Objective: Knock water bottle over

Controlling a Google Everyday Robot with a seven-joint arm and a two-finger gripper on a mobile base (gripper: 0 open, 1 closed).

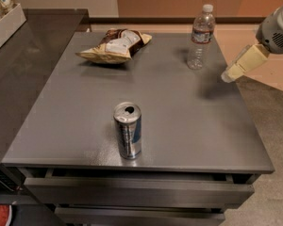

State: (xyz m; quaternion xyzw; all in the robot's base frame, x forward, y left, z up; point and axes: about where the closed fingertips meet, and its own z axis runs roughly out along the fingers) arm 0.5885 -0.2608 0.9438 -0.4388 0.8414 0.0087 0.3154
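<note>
The water bottle (201,36) stands upright near the far right edge of the grey table (179,121). It is clear and ribbed, with a white cap and a dark label band. My gripper (228,75) reaches in from the right, above the table's right edge, a little to the right of the bottle and nearer the camera. It does not touch the bottle. Its cream fingers (245,61) point down and left.
A silver-blue drink can (128,130) stands open near the table's front middle. A chip bag (114,45) lies at the far left. A dark counter (23,65) adjoins the table on the left, with a white box (4,22) on it. Drawers (137,192) sit below the front edge.
</note>
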